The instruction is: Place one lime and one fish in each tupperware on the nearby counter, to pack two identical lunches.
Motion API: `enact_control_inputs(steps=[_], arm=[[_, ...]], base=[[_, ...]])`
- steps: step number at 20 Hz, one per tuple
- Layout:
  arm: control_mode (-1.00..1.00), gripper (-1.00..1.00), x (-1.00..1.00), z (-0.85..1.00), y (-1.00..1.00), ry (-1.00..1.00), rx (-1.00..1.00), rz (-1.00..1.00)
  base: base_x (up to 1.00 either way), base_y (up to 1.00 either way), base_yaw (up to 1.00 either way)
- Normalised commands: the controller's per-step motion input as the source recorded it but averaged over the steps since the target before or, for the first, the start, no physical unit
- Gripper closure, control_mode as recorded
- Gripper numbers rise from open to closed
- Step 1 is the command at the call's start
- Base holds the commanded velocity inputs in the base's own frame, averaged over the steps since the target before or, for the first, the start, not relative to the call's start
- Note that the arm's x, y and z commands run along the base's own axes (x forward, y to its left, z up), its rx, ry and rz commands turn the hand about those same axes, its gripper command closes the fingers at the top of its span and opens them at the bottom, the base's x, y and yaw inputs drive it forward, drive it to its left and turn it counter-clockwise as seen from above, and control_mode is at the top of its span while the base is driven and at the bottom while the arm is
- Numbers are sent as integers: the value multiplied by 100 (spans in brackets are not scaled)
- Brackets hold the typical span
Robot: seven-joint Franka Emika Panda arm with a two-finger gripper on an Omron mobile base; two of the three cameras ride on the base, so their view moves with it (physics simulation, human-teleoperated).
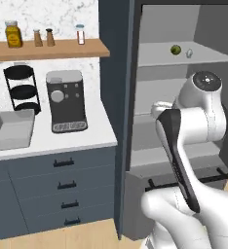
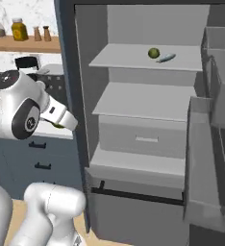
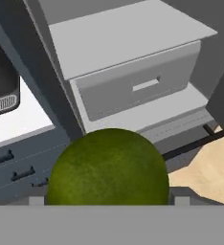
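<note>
Your gripper [image 3: 106, 203] holds 1 lime [image 3: 108, 167] between its fingers, jaws spread wide around it, in front of the open fridge [image 2: 148, 125]. A 2nd lime [image 2: 154, 53] sits on the fridge's top shelf, just beside a pale fish [image 2: 166, 58]. A light grey tupperware [image 1: 11, 129] rests on the counter [image 1: 52, 143], left of the coffee machine [image 1: 66, 101].

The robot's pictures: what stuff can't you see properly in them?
- Hand view: the held lime is partly hidden behind the gripper.
- Left base view: the tupperware is cut off by the left edge.
- Left base view: the fish on the fridge shelf is too small to make out.
</note>
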Motion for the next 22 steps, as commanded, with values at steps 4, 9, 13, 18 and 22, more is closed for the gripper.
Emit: enact_control_inputs(steps=[4, 9, 13, 18, 22], arm=[[100, 100, 0, 0, 0, 0, 0, 0], [100, 100, 0, 0, 0, 0, 0, 0], [100, 100, 0, 0, 0, 0, 0, 0], [100, 100, 0, 0, 0, 0, 0, 0], [100, 100, 0, 0, 0, 0, 0, 0]], base=[[23, 100, 27], [89, 100, 4], [57, 100, 0], [-12, 100, 10], [4, 100, 1]])
